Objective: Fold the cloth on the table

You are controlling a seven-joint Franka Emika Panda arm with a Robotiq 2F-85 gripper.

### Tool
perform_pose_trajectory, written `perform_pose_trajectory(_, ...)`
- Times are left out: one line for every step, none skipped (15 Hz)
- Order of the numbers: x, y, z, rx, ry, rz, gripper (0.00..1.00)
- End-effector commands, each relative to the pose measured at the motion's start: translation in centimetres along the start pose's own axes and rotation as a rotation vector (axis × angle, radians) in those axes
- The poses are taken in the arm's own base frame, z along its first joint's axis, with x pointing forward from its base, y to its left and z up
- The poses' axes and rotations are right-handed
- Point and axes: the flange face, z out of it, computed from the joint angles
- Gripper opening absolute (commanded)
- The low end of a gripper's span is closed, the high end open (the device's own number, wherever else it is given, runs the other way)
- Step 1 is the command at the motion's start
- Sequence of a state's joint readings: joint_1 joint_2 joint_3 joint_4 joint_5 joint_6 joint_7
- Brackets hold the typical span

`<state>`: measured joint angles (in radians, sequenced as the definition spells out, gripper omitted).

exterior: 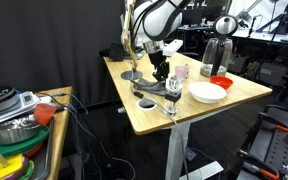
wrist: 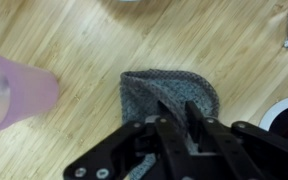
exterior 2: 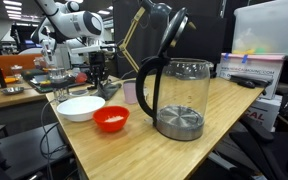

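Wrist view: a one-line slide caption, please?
Gripper over the grey cloth on the wooden table, a blurred pink cup at left.

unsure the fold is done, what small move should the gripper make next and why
Probably open the jaws and lift straight up. In the wrist view the cloth lies on the table, apparently doubled over, with the gripper low over one edge; whether it pinches fabric is unclear.

No words or numbers can be read anywhere: the box (exterior 2: 256, 68) with the colored picture behind the glass kettle (exterior 2: 174, 95) has marks on it, but they are much too small and blurry to make out.
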<state>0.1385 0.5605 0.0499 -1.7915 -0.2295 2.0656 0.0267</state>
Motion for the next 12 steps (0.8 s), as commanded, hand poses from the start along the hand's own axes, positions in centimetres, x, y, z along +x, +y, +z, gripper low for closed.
perform_pose_trajectory(-0.8, -0.7, 0.6, -0.031, -0.003, 0.0, 0.27)
perform_pose_trajectory(-0.9, -0.9, 0.9, -0.03, -0.007, -0.002, 0.28)
perform_pose_trajectory(-1.1, -1.1, 1.2, -0.032, -0.015, -0.001, 0.27)
perform_pose_trajectory(-1.3, -1.4, 1.5, -0.032, -0.018, 0.0, 0.28)
perform_pose_trajectory(-1.4, -1.6, 1.7, -0.032, -0.021, 0.002, 0.28)
perform_pose_trajectory(-1.5, -1.8, 1.8, -0.031, -0.023, 0.005, 0.28)
perform_pose_trajectory(-1.6, -2.0, 1.9, -0.029, -0.024, 0.008, 0.28)
perform_pose_trajectory(-1.6, -2.3, 2.0, -0.03, -0.024, 0.012, 0.29)
perform_pose_trajectory(-1.6, -2.4, 2.0, -0.03, -0.024, 0.015, 0.31)
perform_pose_trajectory(-1.6, -2.6, 2.0, -0.029, -0.023, 0.018, 0.33)
perform_pose_trajectory(-1.6, -2.8, 2.0, -0.03, -0.022, 0.022, 0.37)
perform_pose_trajectory(-1.6, -2.9, 2.0, -0.031, -0.021, 0.026, 0.37)
